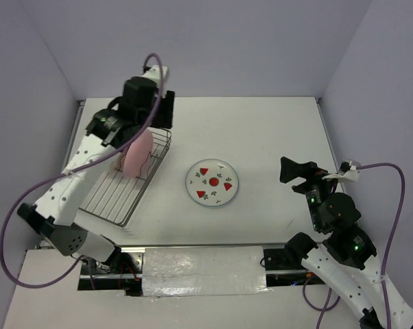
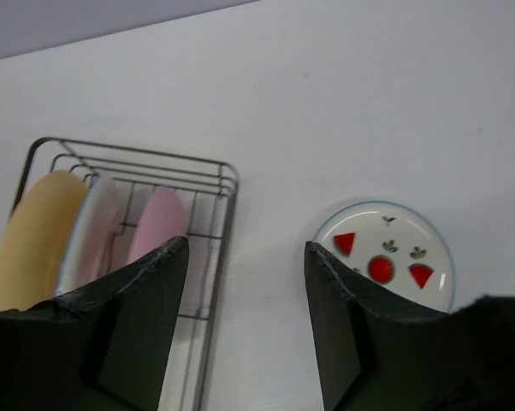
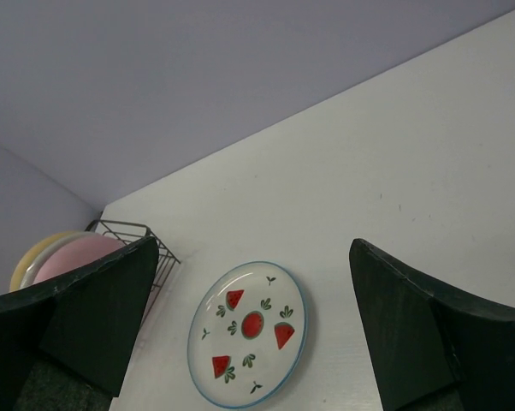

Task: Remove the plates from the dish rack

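Top view: the dish rack (image 1: 124, 186) sits on the left part of the white surface (image 1: 275, 130), and a pink plate (image 1: 136, 156) stands on edge in its far end. The left arm (image 1: 90, 154) reaches over the rack, and its wrist covers the far corner. I cannot make out its fingers from up here. A fruit plate (image 1: 212, 182), white with red marks and green specks, lies flat on the surface to the right of the rack and apart from it. The right pincer (image 1: 296, 168) hangs further right, well apart from that plate. Left wrist view: the left pincer (image 2: 245, 248) is parted to a middling gap, with the rack's side rail and bare surface between the fingers. It grips nothing. Left of the fingers, three plates stand on edge in the rack: a tan-yellow plate (image 2: 35, 240), a pale plate (image 2: 91, 231) and the pink one. The fruit plate is partly hidden behind the right-hand finger. Right wrist view: the right pincer (image 3: 253, 248) is spread wide and holds nothing. The fruit plate lies flat between the two fingers as I see it. At far left, the rack corner shows above one finger, with the pink plate and a yellow rim behind it.
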`<action>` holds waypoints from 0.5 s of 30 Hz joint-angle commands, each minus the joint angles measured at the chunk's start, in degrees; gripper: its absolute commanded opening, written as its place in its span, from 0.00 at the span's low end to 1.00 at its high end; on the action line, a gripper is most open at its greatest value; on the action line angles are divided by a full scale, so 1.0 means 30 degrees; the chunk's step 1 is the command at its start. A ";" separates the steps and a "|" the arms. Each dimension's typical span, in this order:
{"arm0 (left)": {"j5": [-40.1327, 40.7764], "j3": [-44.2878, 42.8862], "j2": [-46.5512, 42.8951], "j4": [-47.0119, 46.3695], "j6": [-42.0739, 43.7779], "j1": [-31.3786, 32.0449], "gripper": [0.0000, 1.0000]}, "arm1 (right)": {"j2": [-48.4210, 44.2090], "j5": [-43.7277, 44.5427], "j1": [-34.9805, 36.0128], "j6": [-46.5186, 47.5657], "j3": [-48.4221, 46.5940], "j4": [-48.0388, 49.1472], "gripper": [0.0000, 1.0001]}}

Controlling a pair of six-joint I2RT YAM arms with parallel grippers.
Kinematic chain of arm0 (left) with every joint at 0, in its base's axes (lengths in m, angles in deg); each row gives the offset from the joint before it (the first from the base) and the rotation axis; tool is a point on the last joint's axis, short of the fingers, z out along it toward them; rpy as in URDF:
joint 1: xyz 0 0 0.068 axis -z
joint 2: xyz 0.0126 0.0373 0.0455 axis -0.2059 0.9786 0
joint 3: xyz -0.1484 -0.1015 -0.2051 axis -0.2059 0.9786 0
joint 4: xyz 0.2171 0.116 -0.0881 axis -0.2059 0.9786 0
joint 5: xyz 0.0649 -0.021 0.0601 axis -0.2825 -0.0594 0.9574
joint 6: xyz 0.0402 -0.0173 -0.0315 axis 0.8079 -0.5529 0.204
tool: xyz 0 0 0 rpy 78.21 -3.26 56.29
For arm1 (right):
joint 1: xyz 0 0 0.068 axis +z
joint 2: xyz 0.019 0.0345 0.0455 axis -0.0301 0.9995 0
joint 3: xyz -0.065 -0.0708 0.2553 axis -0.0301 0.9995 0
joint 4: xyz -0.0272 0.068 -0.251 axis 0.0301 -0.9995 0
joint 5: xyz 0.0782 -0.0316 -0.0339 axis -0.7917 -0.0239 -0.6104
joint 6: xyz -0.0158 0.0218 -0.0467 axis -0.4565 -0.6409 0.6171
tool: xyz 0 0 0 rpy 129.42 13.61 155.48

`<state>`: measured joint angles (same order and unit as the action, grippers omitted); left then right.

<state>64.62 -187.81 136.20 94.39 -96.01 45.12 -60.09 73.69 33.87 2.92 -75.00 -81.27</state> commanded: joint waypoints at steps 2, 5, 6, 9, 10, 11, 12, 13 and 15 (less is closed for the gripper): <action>-0.4184 0.1534 -0.1331 0.1619 0.1302 -0.4097 0.69 | 0.0390 -0.0579 -0.0058 0.0492 -0.0003 0.0993 1.00; -0.6261 0.3083 -0.1947 0.1151 0.1771 -0.6560 0.68 | 0.0360 -0.0696 -0.0058 0.0550 -0.0002 0.1082 1.00; -0.7370 0.3379 -0.2006 0.0860 0.1888 -0.7349 0.68 | 0.0331 -0.0697 -0.0058 0.0550 0.0056 0.1111 1.00; -0.8023 0.4640 -0.2299 0.0390 0.1714 -0.8291 0.68 | 0.0389 -0.1018 -0.0058 0.0638 -0.0031 0.1140 1.00; -0.8142 0.4816 -0.2271 0.0388 0.1801 -0.8411 0.68 | 0.0447 -0.1309 -0.0087 0.0667 -0.0090 0.1111 1.00; -0.8085 0.5050 -0.2212 0.0388 0.1772 -0.8470 0.68 | 0.0448 -0.1428 -0.0058 0.0696 -0.0090 0.1082 1.00; -0.8084 0.5168 -0.2212 0.0417 0.1743 -0.8615 0.67 | 0.0448 -0.1516 -0.0058 0.0726 -0.0061 0.1140 1.00; -0.8142 0.5575 -0.2270 0.0301 0.1801 -0.8675 0.67 | 0.0419 -0.1546 -0.0058 0.0784 0.0026 0.1227 1.00; -0.8550 0.6249 -0.2416 -0.0195 0.1627 -0.9054 0.67 | 0.0535 -0.1488 -0.0058 0.0814 0.0086 0.1375 1.00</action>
<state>43.18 -170.66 130.72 97.18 -91.77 19.32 -59.36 70.02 33.87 4.18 -75.00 -80.25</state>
